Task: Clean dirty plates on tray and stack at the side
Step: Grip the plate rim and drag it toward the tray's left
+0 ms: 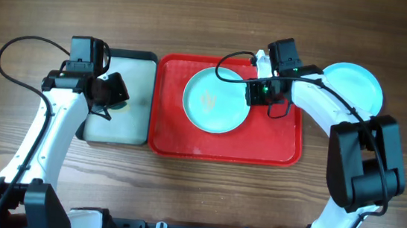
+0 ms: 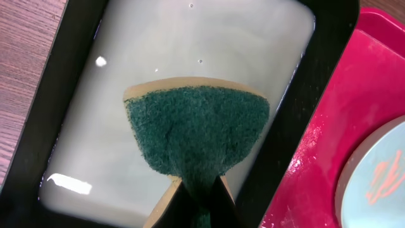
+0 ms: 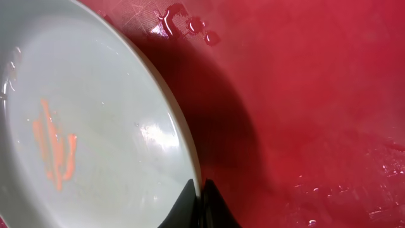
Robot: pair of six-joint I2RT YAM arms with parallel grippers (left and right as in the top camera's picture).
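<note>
One smeared plate sits on the tray, not yet scrubbed; one lies off to the side.

Two plates show, both aqua. One plate, with an orange smear, sits on the single red tray, up toward 11 o'clock. The right gripper is pinched tight on its 3 o'clock rim. The second plate rests on the table at the tray's 2 o'clock and looks done. The left gripper is clamped on the one green sponge over the black-rimmed tray at 9 o'clock. Wiping and stacking likely remain.
</note>
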